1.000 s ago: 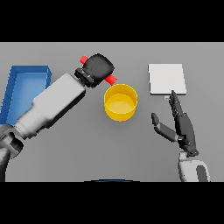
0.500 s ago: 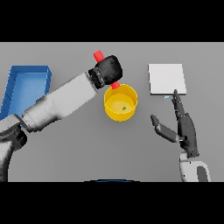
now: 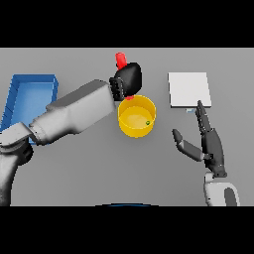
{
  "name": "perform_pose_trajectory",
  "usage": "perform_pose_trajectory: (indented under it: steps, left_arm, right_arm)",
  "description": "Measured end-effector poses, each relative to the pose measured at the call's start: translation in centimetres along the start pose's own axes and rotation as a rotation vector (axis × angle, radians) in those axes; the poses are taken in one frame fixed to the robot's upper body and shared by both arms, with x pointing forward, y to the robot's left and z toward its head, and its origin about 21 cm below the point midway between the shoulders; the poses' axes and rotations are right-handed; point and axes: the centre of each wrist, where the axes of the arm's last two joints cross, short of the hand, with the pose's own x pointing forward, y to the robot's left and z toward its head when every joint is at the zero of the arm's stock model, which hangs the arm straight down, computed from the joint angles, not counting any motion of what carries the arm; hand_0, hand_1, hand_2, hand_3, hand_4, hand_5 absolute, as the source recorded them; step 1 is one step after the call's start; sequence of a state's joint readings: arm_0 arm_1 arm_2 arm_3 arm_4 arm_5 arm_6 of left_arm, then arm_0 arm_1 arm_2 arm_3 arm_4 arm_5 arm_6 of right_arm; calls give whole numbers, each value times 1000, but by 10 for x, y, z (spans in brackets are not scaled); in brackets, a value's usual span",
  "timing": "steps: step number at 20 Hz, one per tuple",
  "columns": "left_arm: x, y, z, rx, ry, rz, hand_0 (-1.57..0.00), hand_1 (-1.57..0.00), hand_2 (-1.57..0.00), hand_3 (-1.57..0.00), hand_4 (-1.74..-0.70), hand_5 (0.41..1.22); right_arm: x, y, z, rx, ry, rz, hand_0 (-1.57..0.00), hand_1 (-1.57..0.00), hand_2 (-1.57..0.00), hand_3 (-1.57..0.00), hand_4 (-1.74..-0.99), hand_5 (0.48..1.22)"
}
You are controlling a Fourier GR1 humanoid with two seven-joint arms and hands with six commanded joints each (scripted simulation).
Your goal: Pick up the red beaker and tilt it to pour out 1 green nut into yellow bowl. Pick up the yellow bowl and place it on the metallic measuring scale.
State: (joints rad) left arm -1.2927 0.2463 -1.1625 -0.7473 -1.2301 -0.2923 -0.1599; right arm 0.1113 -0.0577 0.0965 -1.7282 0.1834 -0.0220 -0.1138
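Already poured, by the look of it: one green nut (image 3: 147, 122) lay inside the bowl (image 3: 136, 118), near its right wall, with the beaker (image 3: 120, 61) above the bowl's far rim, gripped in the curled fingers of the left hand (image 3: 129, 79). Waited to the right of the bowl, below the scale (image 3: 189, 89), the right hand (image 3: 211, 147), fingers straight and thumb spread, holding nothing. Left to do, judging from that: put the beaker aside, then lift the bowl and set it on the scale.

Left arm: reaches diagonally from lower left toward upper centre | Left hand (image 3: 129, 79): fingers curled closed around the red beaker (image 3: 120, 60) | Right hand (image 3: 211, 144): lower right, fingers straight and pointing away, thumb spread leftward, holding nothing
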Motion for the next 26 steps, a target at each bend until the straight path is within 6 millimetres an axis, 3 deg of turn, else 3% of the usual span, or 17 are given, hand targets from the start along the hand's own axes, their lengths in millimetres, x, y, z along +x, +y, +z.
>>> perform_pose_trajectory:
  steps: [3, 5, 9, 12, 14, 17, 20, 23, 26]
  left_arm:
    - [-8, 13, -1, 5, 6, -110, -1571, -1571, -1571, -1570, -1733, 1221]
    - [-21, 34, 1, 25, 10, -174, -1571, -1571, -1571, -1570, -1731, 1221]
    - [-89, 58, 24, 15, 141, -207, -1571, -1571, -1571, -1571, -1724, 1221]
    - [-141, 53, 51, 45, 282, -99, -1571, -1571, -1571, -1571, -1722, 1221]
    - [-177, 49, 73, 46, 412, 62, -1571, -1571, -1571, -1571, -1728, 1221]
    - [-225, 11, 115, 73, 563, 519, -1571, -1571, -1571, -1509, -1735, 1221]
    - [-246, -53, 149, 150, 668, 977, -1571, -1571, -1571, -1530, -1738, 1221]
    - [-240, -117, 170, 219, 780, 1281, -1571, -1571, -1571, -1550, -1739, 1221]
    - [-209, -172, 165, 176, 942, 1488, -1571, -1571, -1571, -1560, -1740, 1221]
  right_arm:
    - [-1, -1, 1, -13, -4, 21, 1, 1, 1, 1, -1133, 575]
    - [-3, 3, 0, -12, 17, 17, 1, 1, 1, 1, -1137, 568]
    - [0, 5, -5, -7, -1, 19, 1, 1, 1, 1, -1130, 554]
    - [-1, 6, -2, 12, -14, 2, 1, 1, 1, 1, -1117, 554]
    - [-1, 6, -4, 19, -7, -19, 1, 1, 1, 1, -1104, 563]
    - [1, 6, -7, 31, -26, -6, 1, 1, 1, 1, -1105, 578]
    - [1, 11, -9, 40, -22, -21, 1, 1, 1, 1, -1121, 588]
    - [2, 6, -11, 46, -31, -4, 1, 1, 1, 1, -1127, 606]
    - [-1, 5, -11, 62, -22, 26, 1, 1, 1, 1, -1138, 626]
